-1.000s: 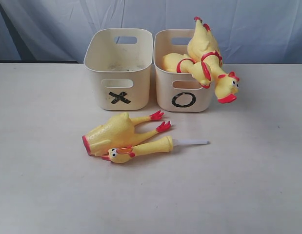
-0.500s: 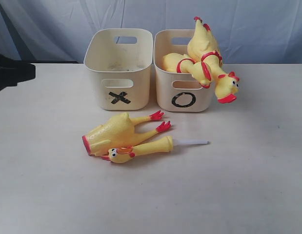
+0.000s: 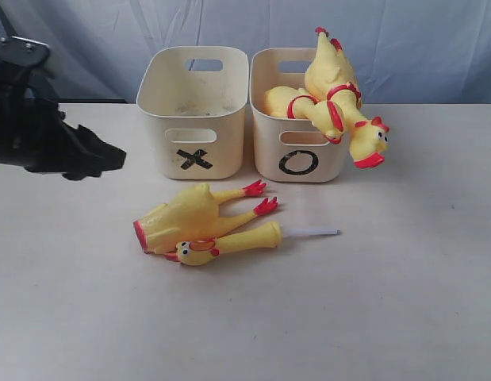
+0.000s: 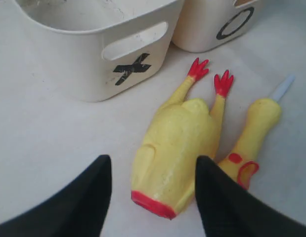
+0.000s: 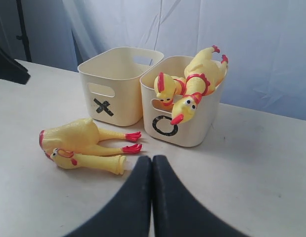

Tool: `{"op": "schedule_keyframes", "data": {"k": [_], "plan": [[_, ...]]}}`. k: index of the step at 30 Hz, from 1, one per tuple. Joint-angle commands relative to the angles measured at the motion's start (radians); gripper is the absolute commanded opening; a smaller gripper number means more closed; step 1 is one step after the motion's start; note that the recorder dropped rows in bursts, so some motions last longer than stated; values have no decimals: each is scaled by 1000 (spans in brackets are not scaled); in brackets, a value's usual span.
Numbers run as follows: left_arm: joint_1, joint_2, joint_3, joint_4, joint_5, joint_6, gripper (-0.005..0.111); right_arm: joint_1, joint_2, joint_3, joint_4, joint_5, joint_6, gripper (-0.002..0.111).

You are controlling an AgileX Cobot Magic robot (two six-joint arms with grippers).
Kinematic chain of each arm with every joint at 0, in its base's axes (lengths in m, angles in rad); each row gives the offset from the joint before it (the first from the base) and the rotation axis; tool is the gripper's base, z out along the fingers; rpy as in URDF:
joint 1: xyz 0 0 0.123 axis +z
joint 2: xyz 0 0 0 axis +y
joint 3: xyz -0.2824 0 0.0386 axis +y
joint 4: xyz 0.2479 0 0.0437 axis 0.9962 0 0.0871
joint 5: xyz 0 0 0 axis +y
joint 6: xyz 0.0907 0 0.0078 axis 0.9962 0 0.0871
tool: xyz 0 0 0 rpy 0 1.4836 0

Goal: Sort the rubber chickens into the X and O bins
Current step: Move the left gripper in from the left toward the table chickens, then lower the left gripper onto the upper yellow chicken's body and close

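Fingers (image 5: 135,197) of the right pincer (image 5: 153,169) press flat together with no gap and hold nothing. It hangs over the pale surface (image 3: 388,317), well in front of the cream-white plastic tub marked with a black X (image 3: 221,131). Closer to that X tub lies the yellow rubber head-and-neck piece (image 3: 229,241) with a red comb, its white tube (image 3: 312,232) pointing off to the right. Touching it, on the side nearer the X tub, lies the yellow headless rubber chicken body (image 3: 186,218). Its red collar end is turned away from the tub and its red feet (image 3: 261,198) point toward it.

The left pincer (image 4: 152,163) stands wide and grips nothing. It hovers left of the X tub, apart from the body. Right beside the X tub stands the matching tub marked with a black O (image 3: 265,151). Two whole yellow rubber chickens (image 3: 332,75) with red collars lie in it, one hanging its head (image 3: 370,147) over the rim. Behind the X tub hangs a blue-grey cloth (image 3: 435,48).
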Motion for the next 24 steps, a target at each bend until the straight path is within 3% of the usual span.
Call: {"op": "schedule_keyframes", "data": {"k": [1, 7, 18, 24], "plan": [[-90, 100, -25, -12, -84, 88, 61, 43, -5, 6, 0, -26, -5, -1], [-186, 191, -59, -11, -234, 96, 73, 88, -5, 6, -5, -26, -2, -1], [-271, 316, -155, 20, -224, 93, 73, 88, -5, 6, -5, -26, -2, -1], [-271, 333, -164, 5, -203, 39, 73, 88, -5, 6, -5, -26, -2, -1]]}}
